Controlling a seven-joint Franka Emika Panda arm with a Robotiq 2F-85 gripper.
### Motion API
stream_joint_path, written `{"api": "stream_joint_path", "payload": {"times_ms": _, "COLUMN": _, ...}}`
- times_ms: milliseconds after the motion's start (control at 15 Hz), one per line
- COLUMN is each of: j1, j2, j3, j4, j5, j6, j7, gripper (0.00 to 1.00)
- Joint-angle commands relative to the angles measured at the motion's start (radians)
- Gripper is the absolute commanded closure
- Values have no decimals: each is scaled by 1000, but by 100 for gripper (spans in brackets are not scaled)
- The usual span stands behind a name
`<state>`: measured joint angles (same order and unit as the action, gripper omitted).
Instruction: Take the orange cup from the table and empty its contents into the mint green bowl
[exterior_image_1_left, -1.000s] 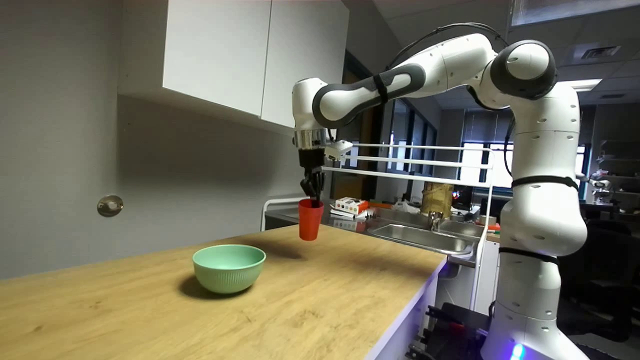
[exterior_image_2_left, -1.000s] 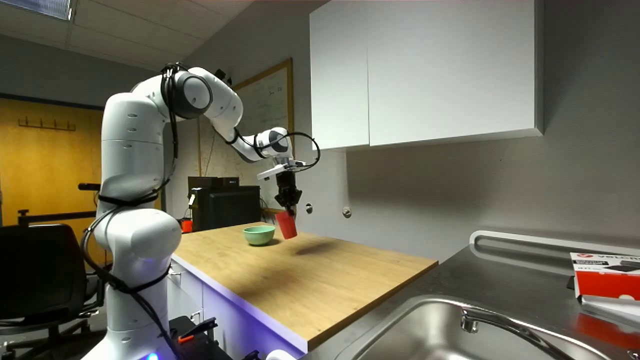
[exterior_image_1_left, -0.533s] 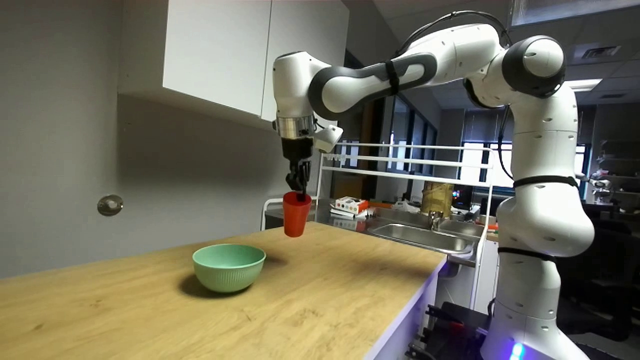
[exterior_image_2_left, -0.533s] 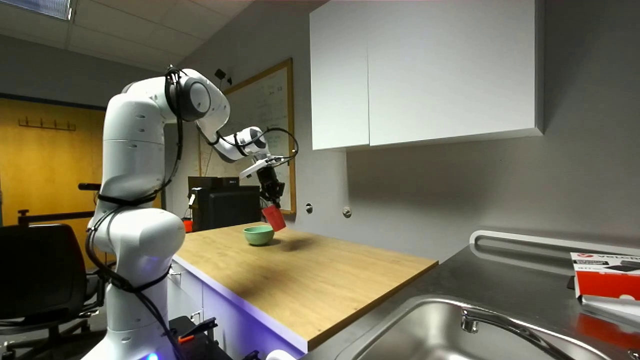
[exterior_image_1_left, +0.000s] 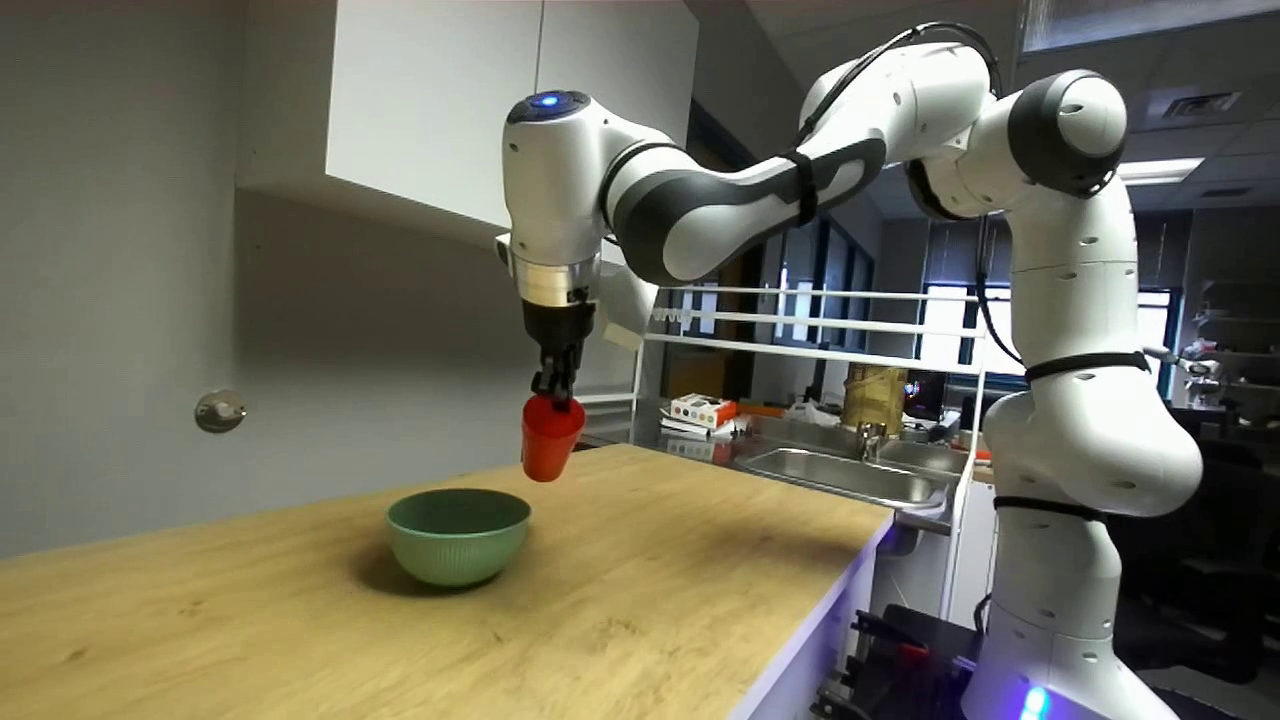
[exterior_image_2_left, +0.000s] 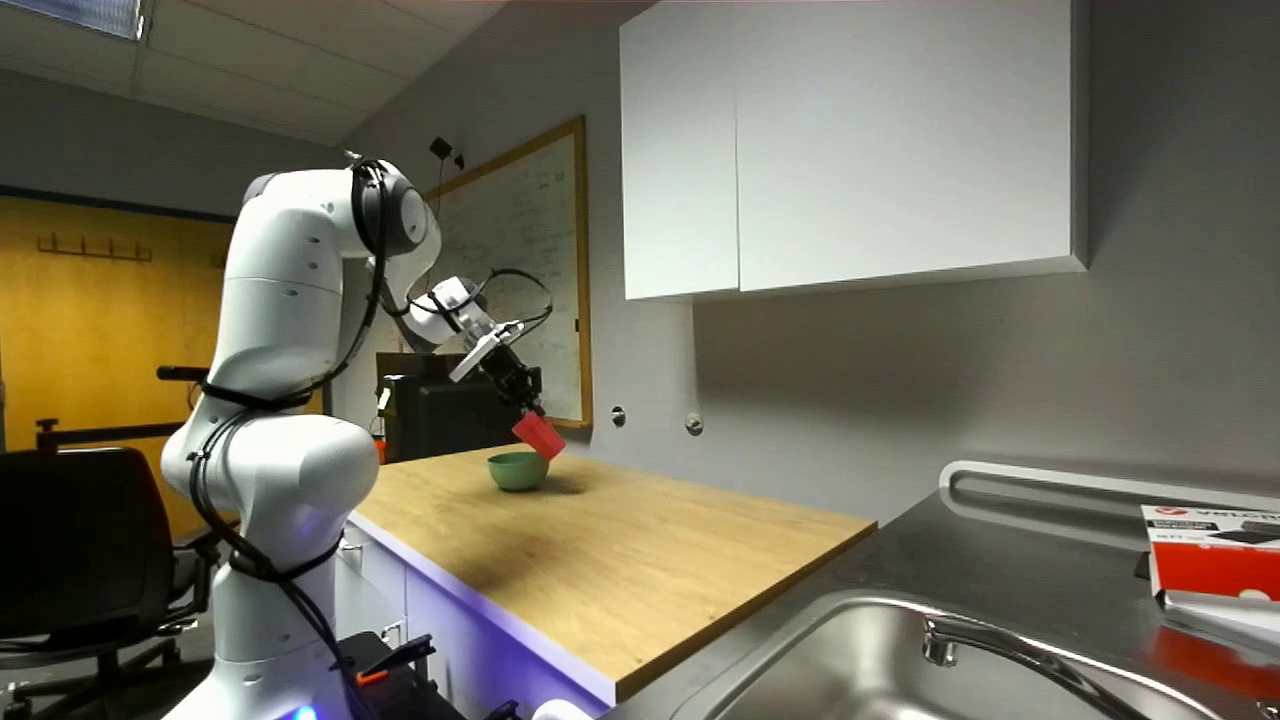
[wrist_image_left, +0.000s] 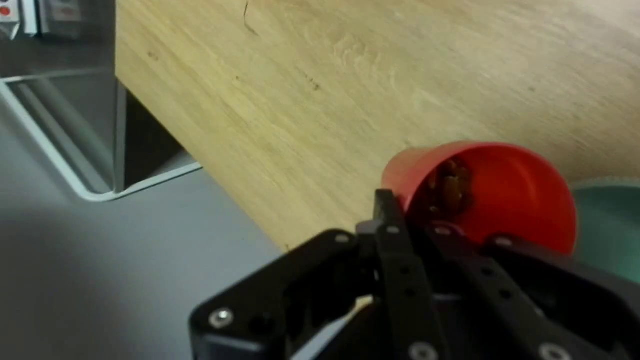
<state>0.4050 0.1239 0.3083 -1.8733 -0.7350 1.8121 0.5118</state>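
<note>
The gripper (exterior_image_1_left: 558, 398) pinched the tapered red-orange plastic cup (exterior_image_1_left: 549, 442) by its edge, tipped above the wooden desk (exterior_image_1_left: 640, 590) near the round mint-green bowl (exterior_image_1_left: 457, 553), maybe to pour its brown bits (wrist_image_left: 452, 190) in.

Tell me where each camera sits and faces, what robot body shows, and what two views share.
An exterior view: near the mint green bowl, facing along the table toward the sink; arm and claw show.
An exterior view: beside the sink, facing back along the table toward the whiteboard; arm and claw show.
Wrist view: mounted above the claw, facing down into the orange cup; only the claw shows.
Both exterior views share arm, claw, cup, bowl and table, from roughly opposite ends.
</note>
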Motion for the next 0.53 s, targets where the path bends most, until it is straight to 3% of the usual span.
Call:
{"api": "stream_joint_path", "payload": {"times_ms": 0, "j1": 42, "j2": 20, "j3": 15, "j4": -7, "j5": -199, "j6": 27, "j7": 149, "gripper": 98}}
{"api": "stream_joint_path", "payload": {"times_ms": 200, "j1": 69, "j2": 36, "j3": 27, "j4": -17, "j5": -337, "j6": 25, "j7": 270, "gripper": 98}}
{"api": "stream_joint_path", "payload": {"times_ms": 467, "j1": 80, "j2": 59, "j3": 36, "j4": -48, "j5": -441, "j6": 11, "j7": 384, "gripper": 99}}
